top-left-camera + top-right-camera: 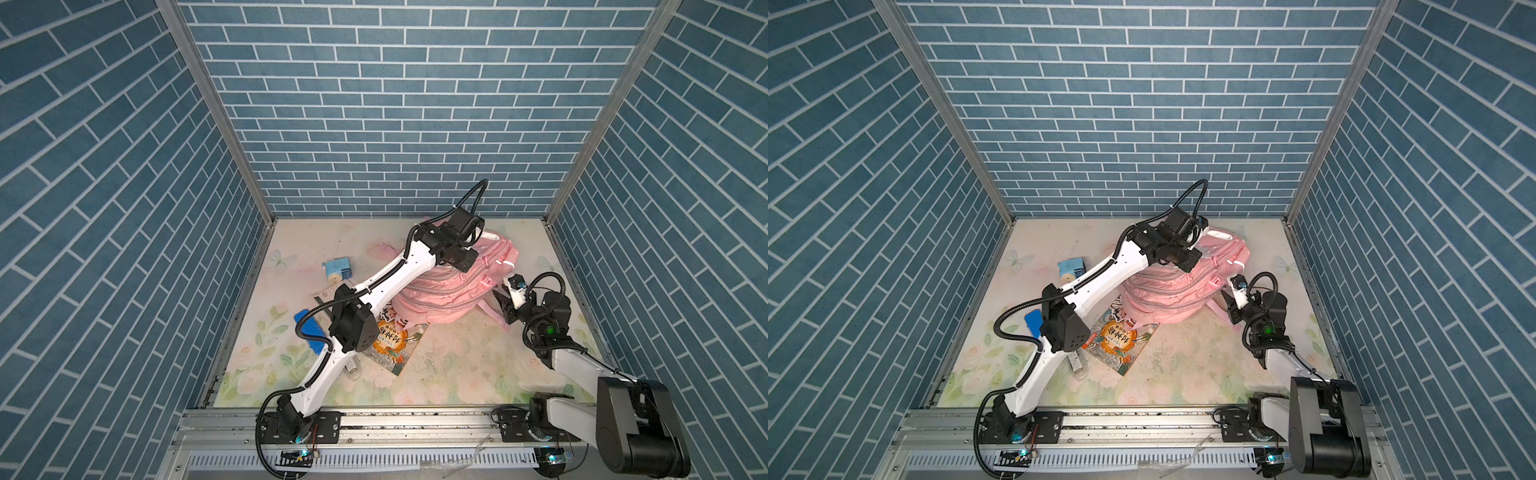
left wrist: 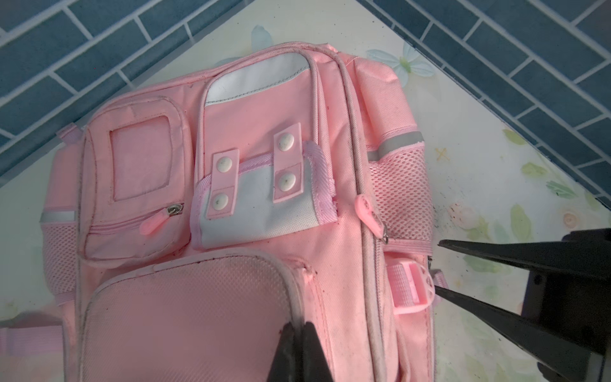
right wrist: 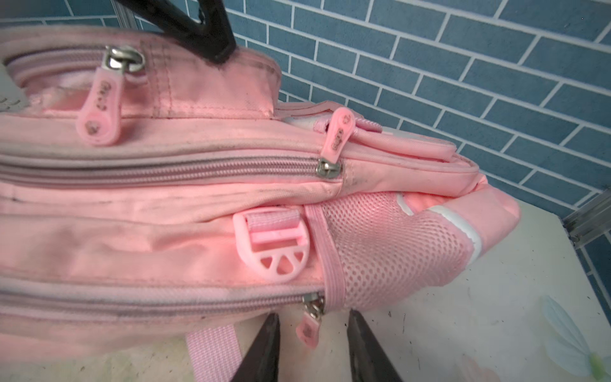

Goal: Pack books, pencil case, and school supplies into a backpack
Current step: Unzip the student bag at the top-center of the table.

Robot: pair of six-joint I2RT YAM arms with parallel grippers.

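**Getting the bag open.** The large pale pink fabric backpack (image 1: 453, 291) lies front-up on the floral-printed desk (image 1: 457, 370). My left fingers (image 2: 299, 340) are pressed tight together on the piped edge of its textured front pocket, and they appear to be pinching the fabric to steady the bag.

My right fingers (image 3: 264, 347) stand partly apart at the bag's side, low against the desk. The small pink rubber zipper pull (image 3: 307, 330) of the lowest zip hangs in the gap between them, and neither finger touches it.

As I read it, the next move turns on that gap. The pull sits straight ahead of the right fingers, just short of their grip. Its closed zip runs crosswise to them along the backpack's length, away from the mesh side pocket (image 3: 390, 244). The right arm is plainly the nearer one.

The thin teal paperback with the orange circle (image 1: 395, 345) and the light blue boxy pencil sharpener (image 1: 337, 269) wait on the desk. Both are well apart from either set of fingers, back toward the left arm's elbow.
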